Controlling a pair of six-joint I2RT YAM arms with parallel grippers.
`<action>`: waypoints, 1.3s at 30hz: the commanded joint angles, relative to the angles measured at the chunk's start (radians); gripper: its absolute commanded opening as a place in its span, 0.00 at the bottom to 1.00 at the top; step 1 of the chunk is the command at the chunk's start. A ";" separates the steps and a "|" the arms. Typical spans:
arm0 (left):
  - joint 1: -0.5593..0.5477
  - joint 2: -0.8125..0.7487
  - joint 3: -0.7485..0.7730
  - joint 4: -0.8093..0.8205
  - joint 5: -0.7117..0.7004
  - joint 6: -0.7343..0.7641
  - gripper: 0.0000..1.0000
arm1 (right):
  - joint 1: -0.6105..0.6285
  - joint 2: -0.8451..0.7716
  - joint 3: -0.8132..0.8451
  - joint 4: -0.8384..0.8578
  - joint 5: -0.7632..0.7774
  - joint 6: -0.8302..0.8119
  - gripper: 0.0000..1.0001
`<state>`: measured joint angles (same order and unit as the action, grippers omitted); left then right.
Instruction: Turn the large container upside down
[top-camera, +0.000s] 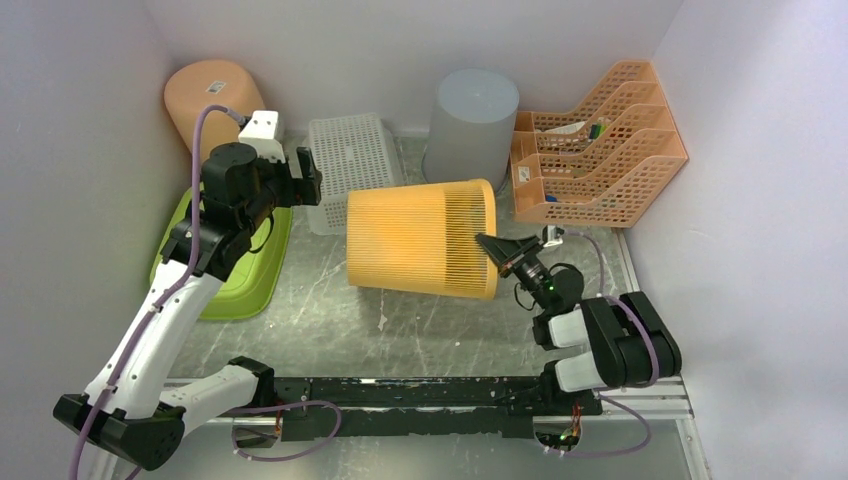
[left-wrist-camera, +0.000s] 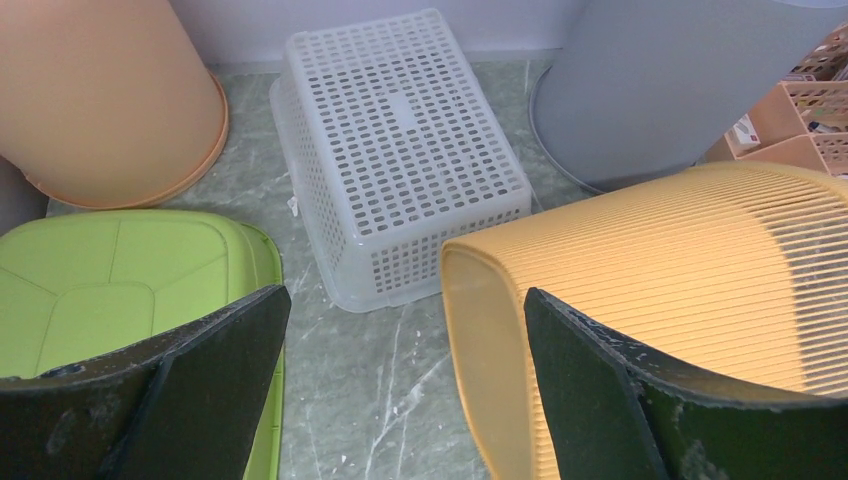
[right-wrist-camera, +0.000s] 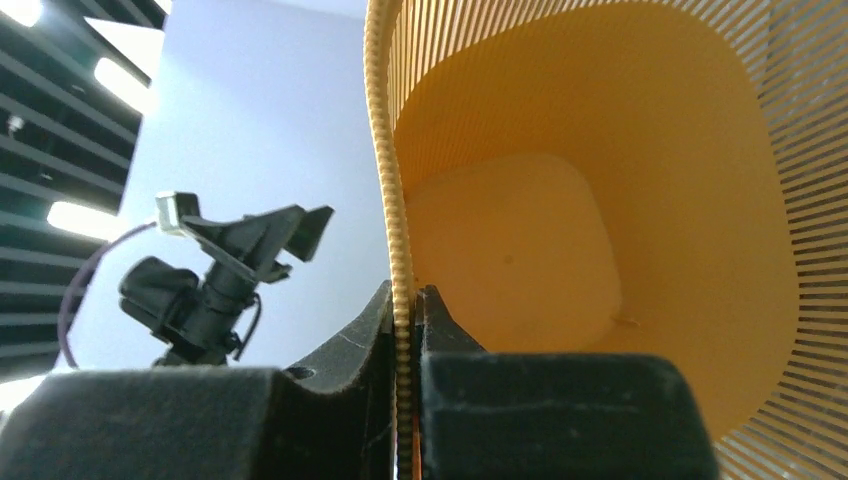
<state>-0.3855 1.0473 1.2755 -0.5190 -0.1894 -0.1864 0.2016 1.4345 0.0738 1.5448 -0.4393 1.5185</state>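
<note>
Right pincer on bin rim

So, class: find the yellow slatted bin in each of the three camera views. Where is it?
Top external: yellow bin lies on its side mid-table, rim pinched by the right gripper.
Left wrist: lower right, base end nearest.
Right wrist: fills the right, seen from inside.
Shared landmark: its ribbed rim.

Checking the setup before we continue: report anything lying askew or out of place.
The yellow slatted bin lies on its side mid-table, its rim pinched by the right claw. The other bins and baskets around it stand mouth-down. Nothing looks spilled or broken.
</note>
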 joint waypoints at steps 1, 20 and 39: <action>-0.012 0.011 0.023 -0.005 -0.017 0.022 0.99 | -0.134 0.012 -0.120 0.275 -0.120 0.072 0.00; -0.024 0.046 0.161 -0.058 -0.033 0.042 0.99 | 0.087 -0.193 0.132 0.278 0.067 0.304 0.00; -0.029 0.034 0.141 -0.076 -0.060 0.053 0.99 | 0.132 -0.022 0.042 0.279 0.161 0.290 0.00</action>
<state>-0.4030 1.0966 1.4128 -0.5819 -0.2256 -0.1547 0.4080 1.4395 0.2028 1.5394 -0.3073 1.7615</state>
